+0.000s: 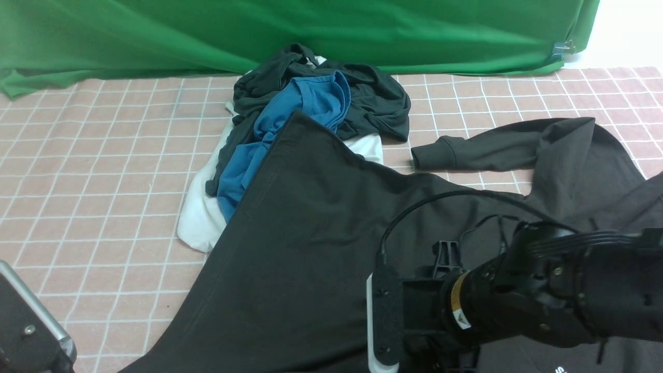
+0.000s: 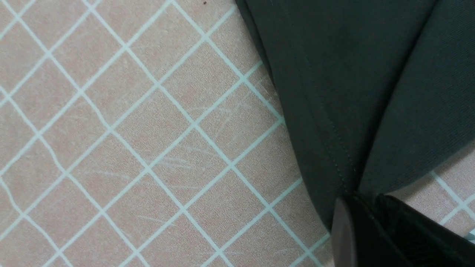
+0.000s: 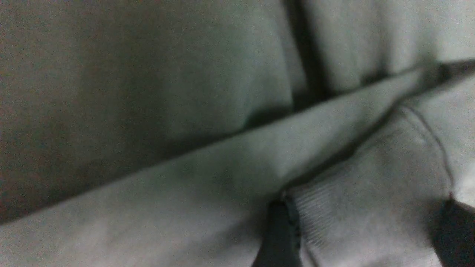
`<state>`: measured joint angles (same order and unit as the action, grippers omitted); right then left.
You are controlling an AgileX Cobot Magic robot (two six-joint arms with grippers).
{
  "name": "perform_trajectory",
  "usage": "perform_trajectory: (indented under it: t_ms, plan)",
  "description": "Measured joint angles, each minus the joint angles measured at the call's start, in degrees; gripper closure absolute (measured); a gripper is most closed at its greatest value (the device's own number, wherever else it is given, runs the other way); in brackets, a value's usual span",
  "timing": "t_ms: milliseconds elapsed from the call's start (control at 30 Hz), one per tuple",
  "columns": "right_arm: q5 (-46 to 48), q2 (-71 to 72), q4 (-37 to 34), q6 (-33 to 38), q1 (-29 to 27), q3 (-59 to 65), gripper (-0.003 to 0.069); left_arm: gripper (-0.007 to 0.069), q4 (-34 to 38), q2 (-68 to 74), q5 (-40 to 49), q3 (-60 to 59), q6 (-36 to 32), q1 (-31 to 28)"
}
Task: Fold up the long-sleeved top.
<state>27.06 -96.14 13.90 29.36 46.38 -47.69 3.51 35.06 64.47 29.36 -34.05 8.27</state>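
Observation:
The long-sleeved top (image 1: 311, 233) is a large black sweatshirt spread across the checked table, and a bit of white lettering (image 1: 562, 369) shows at the lower edge. One sleeve (image 1: 497, 147) lies at the back right and ends in a ribbed cuff (image 1: 432, 154). In the left wrist view my left gripper (image 2: 365, 202) is shut on a stitched edge of the top (image 2: 352, 92), which rises taut from the jaws. My right arm (image 1: 518, 300) hangs low over the top's right part. My right gripper (image 3: 365, 237) is open, its fingers (image 3: 276, 237) wide apart, with a ribbed cuff (image 3: 334, 218) lying between them.
At the back, against the green backdrop (image 1: 311, 31), is a heap of clothes: a smaller dark garment (image 1: 373, 101), a blue T-shirt (image 1: 290, 124) and a white piece (image 1: 199, 217). The top's far corner lies over this heap. Part of my left arm (image 1: 26, 331) shows at the lower left.

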Motion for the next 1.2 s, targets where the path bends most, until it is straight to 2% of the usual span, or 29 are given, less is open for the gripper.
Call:
perform_trajectory:
  t_ms: [133,333,367,467,733,933,1033,1200]
  plan:
    - [-0.34,-0.87,0.43,0.18,0.0,0.0,0.0172,0.0592,0.75,0.0,0.37,0.0,0.0,0.0]
    - [0.83,-0.7,1.15,0.29,0.0,0.0,0.0462,0.0592,0.8,0.0,0.99,0.0,0.0,0.0]
    - [1.93,0.29,1.32,0.29,0.0,-0.06,0.0554,0.0592,0.85,0.0,1.11,0.0,0.0,0.0]
    - [3.29,2.05,1.37,0.23,0.0,-0.59,0.0592,0.0592,0.81,0.0,1.11,0.0,0.0,0.0]
    - [-0.45,5.82,2.27,2.99,-0.3,-2.91,0.0593,0.0592,0.81,0.0,0.82,0.0,0.0,0.0]
    - [-5.97,1.88,8.73,3.16,-1.01,-2.91,0.0592,0.0592,0.86,0.0,0.76,0.0,0.0,0.0]
    - [-8.86,0.09,9.6,1.37,-2.85,-2.91,0.053,0.0592,0.92,0.0,0.87,0.0,0.0,0.0]
    - [-14.65,-0.19,9.93,0.13,-5.31,-2.91,0.0293,0.0592,0.98,0.0,1.08,0.0,0.0,0.0]
